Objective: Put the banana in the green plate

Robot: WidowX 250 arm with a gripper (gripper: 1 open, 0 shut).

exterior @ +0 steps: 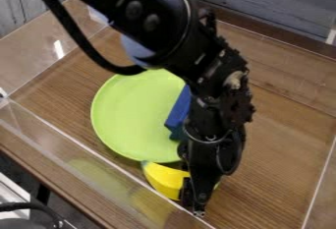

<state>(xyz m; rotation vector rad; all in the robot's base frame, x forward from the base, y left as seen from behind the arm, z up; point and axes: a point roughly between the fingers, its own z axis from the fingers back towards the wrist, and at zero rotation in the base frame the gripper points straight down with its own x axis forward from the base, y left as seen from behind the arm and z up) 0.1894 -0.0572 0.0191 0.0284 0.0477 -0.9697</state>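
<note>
The lime-green plate [132,115] lies in the middle of the wooden tray floor. A blue block [182,110] leans on its right side, partly behind the arm. The yellow banana [167,180] rests on the wood just past the plate's near-right rim, close to the clear front wall. My gripper [201,201] points straight down at the banana's middle. Its dark fingers are pressed together and appear shut on the banana's middle; the contact itself is hidden behind the fingers.
Clear plastic walls [79,169] enclose the tray on the front and left sides. The black arm [157,27] crosses from the upper left over the plate. Bare wood floor [282,125] lies to the right of the arm.
</note>
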